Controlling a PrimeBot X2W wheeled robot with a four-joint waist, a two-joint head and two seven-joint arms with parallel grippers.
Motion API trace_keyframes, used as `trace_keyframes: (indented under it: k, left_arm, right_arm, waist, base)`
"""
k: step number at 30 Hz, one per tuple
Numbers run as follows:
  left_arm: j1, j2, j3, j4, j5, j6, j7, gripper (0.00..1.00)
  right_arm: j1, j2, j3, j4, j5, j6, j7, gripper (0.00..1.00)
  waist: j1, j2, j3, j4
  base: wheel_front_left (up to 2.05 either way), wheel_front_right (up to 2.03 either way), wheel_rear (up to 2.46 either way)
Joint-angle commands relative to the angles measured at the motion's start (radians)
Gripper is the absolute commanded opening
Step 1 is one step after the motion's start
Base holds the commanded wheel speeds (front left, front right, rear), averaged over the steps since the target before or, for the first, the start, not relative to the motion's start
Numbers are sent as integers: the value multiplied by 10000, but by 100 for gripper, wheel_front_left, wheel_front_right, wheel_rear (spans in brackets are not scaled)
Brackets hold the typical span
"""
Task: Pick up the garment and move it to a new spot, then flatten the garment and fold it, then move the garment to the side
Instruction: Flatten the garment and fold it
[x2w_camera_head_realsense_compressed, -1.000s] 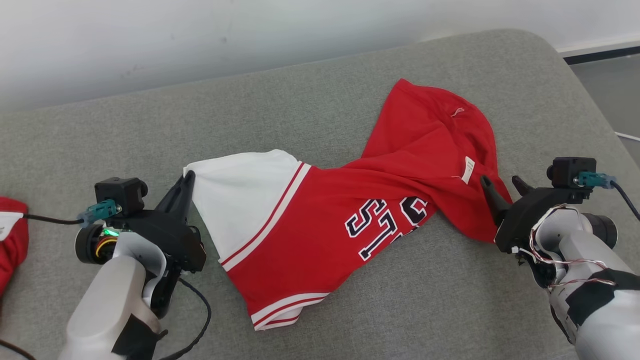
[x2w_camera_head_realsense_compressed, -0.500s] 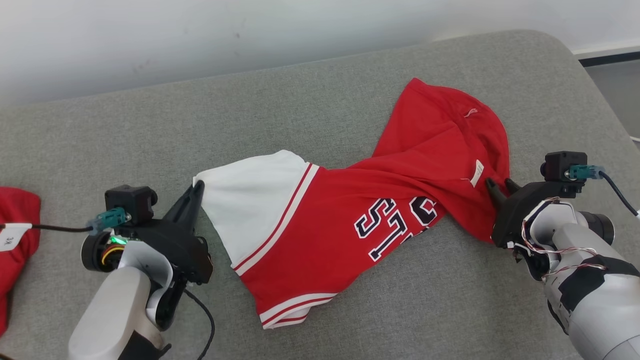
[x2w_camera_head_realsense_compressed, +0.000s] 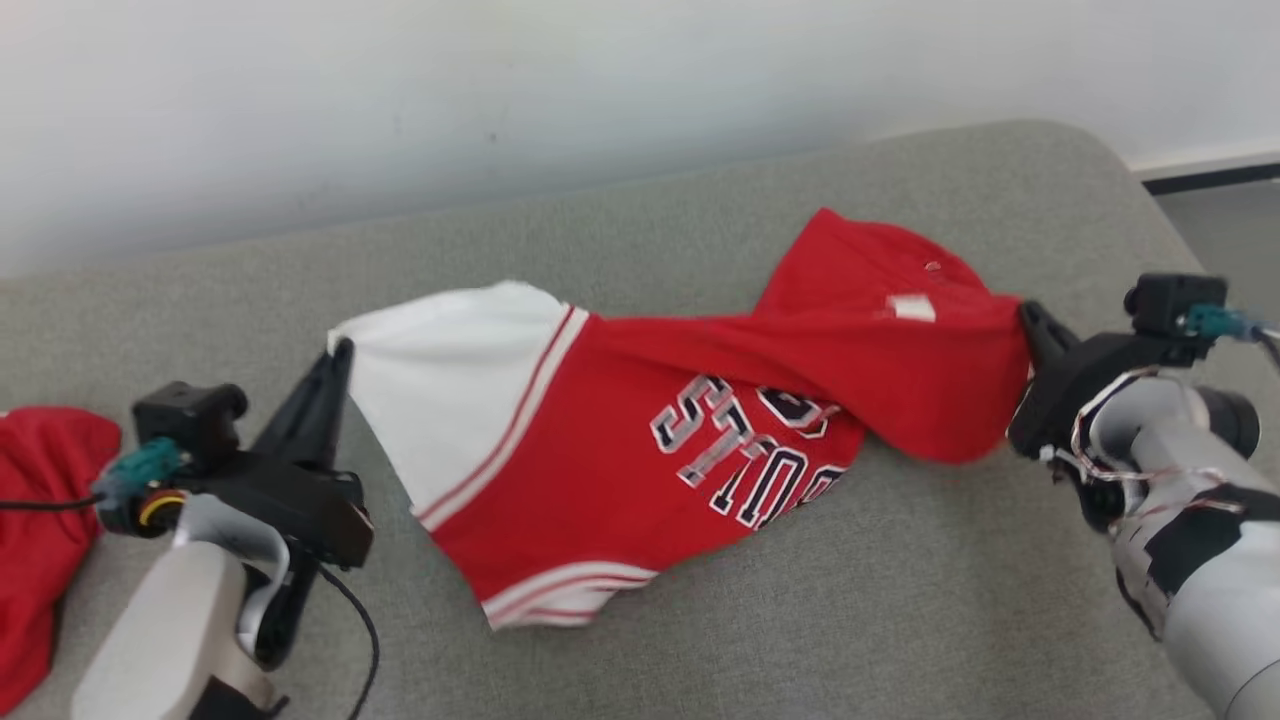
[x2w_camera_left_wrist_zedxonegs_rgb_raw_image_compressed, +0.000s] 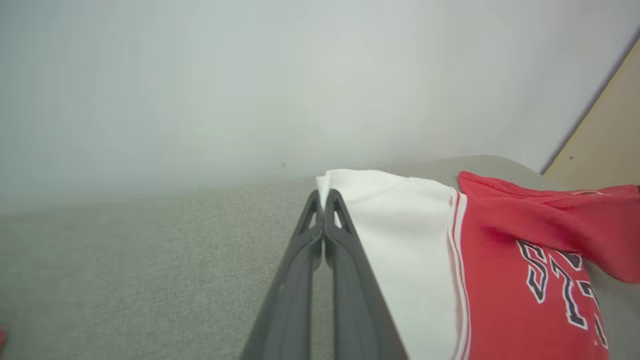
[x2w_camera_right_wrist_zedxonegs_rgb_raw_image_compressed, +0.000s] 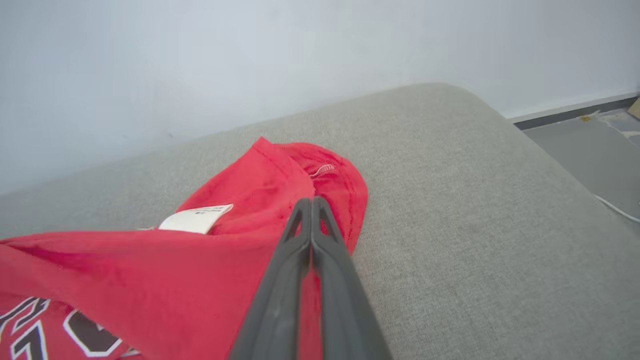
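Garment (x2w_camera_head_realsense_compressed: 640, 420) first: from the head view I have the red-and-white jersey stretched across the grey cushion (x2w_camera_head_realsense_compressed: 640, 640) between my two arms, white end on the left, red end on the right. That view also gives me part of the dark lettering (x2w_camera_head_realsense_compressed: 740, 450) and a second red cloth (x2w_camera_head_realsense_compressed: 40, 520) at the left edge, well apart from the jersey.

The left wrist view shows the left gripper (x2w_camera_left_wrist_zedxonegs_rgb_raw_image_compressed: 324, 197) with its fingers pressed together and the white corner of the garment (x2w_camera_left_wrist_zedxonegs_rgb_raw_image_compressed: 500, 265) pinched at the tips; a tan panel (x2w_camera_left_wrist_zedxonegs_rgb_raw_image_compressed: 600, 150) stands at the far right there. The right wrist view shows the right gripper (x2w_camera_right_wrist_zedxonegs_rgb_raw_image_compressed: 311, 202) clamped on the red hem, with the white label (x2w_camera_right_wrist_zedxonegs_rgb_raw_image_compressed: 195, 219) just beside it on the garment (x2w_camera_right_wrist_zedxonegs_rgb_raw_image_compressed: 150, 280). Past the cushion's edge I see floor (x2w_camera_right_wrist_zedxonegs_rgb_raw_image_compressed: 590, 150) and a white cable (x2w_camera_right_wrist_zedxonegs_rgb_raw_image_compressed: 617, 210).

A second ago the right gripper (x2w_camera_head_realsense_compressed: 1030, 315) stood open astride that hem; now it is closed on it. The left gripper (x2w_camera_head_realsense_compressed: 338, 360) was closed then as well. More of the lettering is exposed, and the label (x2w_camera_head_realsense_compressed: 908, 308) now lies flat across rather than on end. My head camera has shifted, so I read no further movement from the framing.

Count: two grippers, one stretched garment, one spare red cloth, one label.
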Motion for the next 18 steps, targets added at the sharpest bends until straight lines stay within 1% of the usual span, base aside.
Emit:
trace_keyframes:
  k: [1,2,5,10,15,18]
  left_arm:
    - [-47,141,275,-259,-319,-107,-202,0]
    - [-47,141,275,-259,-319,-107,-202,0]
    - [-213,356,605,-643,-695,-237,-216,0]
    - [-654,845,859,-1454,-1002,-394,-34,0]
    - [-1399,1293,817,-2386,-1205,-540,151,0]
    - [-1959,1432,713,-2895,-1350,-598,314,0]
  right_arm:
    - [-275,-291,55,-376,269,3,-252,0]
    - [-275,-291,55,-376,269,3,-252,0]
    - [-440,-596,186,-949,585,3,-412,0]
    - [-904,-1214,386,-1896,959,3,-580,0]
    - [-1447,-1866,434,-2781,1250,3,-858,0]
    - [-1739,-2183,333,-3234,1247,3,-1052,0]
  waist:
    - [1,0,-578,-105]
    - [1,0,-578,-105]
    - [1,0,-924,-173]
    - [1,0,-1313,-233]
    - [1,0,-1566,-197]
    - [1,0,-1714,-183]
  base:
    - [0,0,0]
    - [0,0,0]
    - [0,0,0]
    - [0,0,0]
    - [0,0,0]
    - [0,0,0]
